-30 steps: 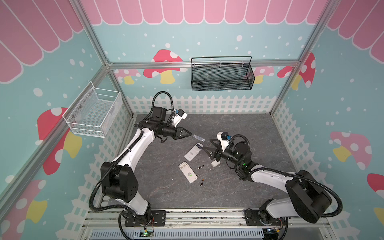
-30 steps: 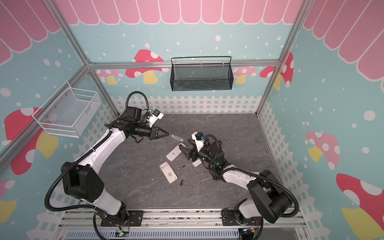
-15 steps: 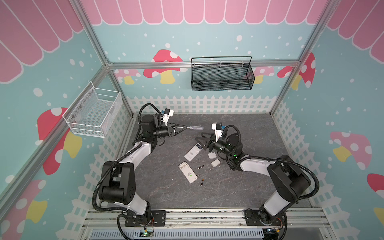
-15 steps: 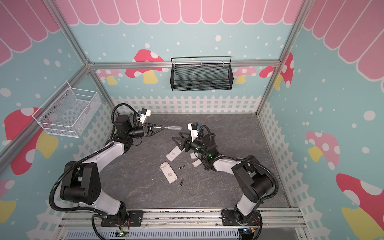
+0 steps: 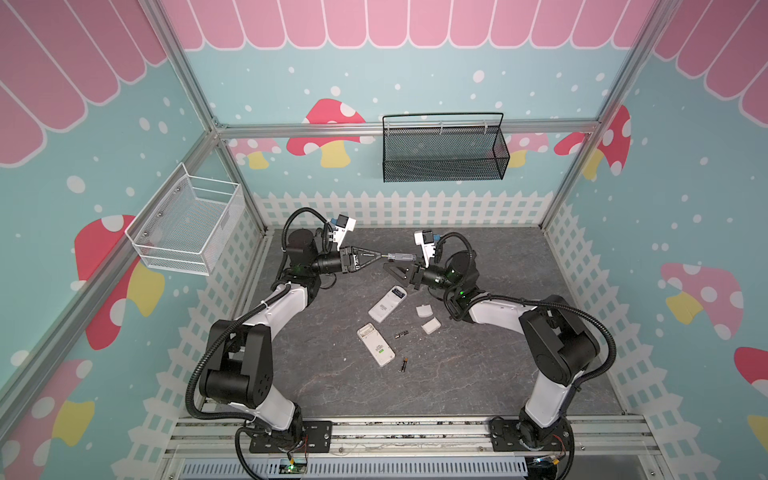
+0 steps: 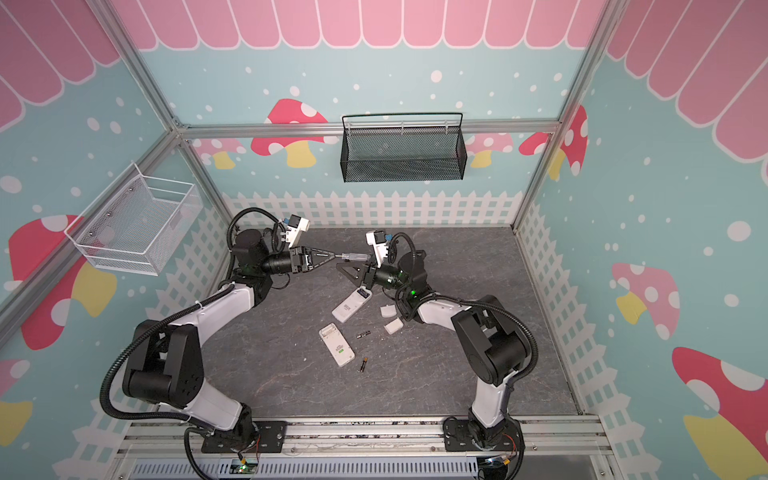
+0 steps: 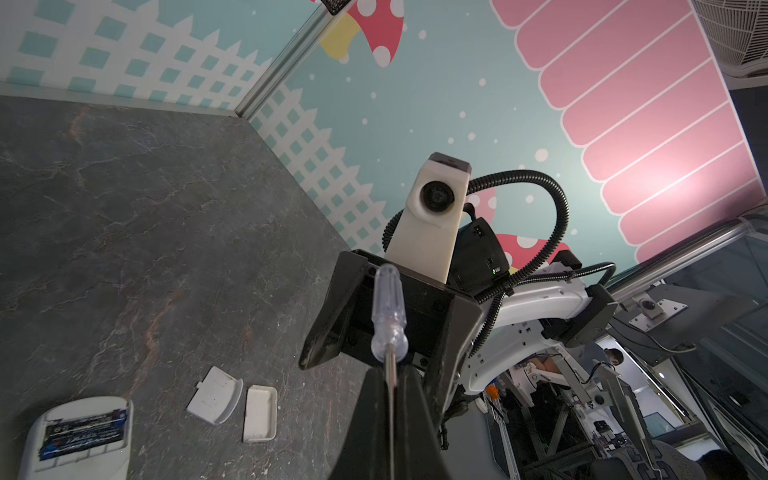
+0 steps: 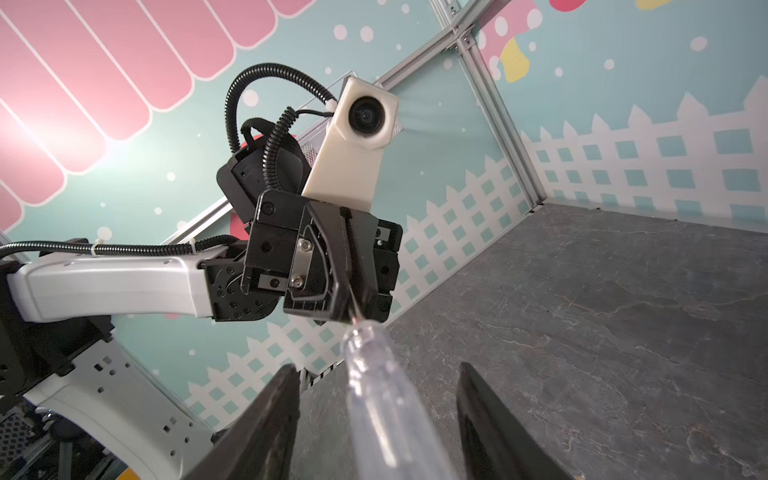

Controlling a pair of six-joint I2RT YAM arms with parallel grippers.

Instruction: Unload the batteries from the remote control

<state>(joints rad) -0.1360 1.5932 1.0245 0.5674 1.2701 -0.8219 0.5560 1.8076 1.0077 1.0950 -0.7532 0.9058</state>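
My left gripper (image 7: 390,372) is shut on the metal shaft of a clear-handled screwdriver (image 5: 401,256), held level above the table's far side. The handle (image 8: 374,395) lies between the fingers of my right gripper (image 8: 376,370), which is open with a gap on each side. One white remote control (image 5: 387,305) lies open with two bluish-marked batteries (image 7: 83,430) inside. A second remote (image 5: 375,344) lies nearer, its compartment empty. Two loose batteries (image 5: 401,334) (image 5: 403,364) lie beside it.
Two small white covers (image 5: 424,311) (image 5: 431,326) lie right of the remotes, below the right arm. A black mesh basket (image 5: 442,149) hangs on the back wall and a white wire basket (image 5: 187,226) on the left wall. White fence panels edge the table.
My left gripper has swung the screwdriver level and pointed its handle at the right gripper. My right gripper has risen a little higher, come round the handle, and its jaws have narrowed.
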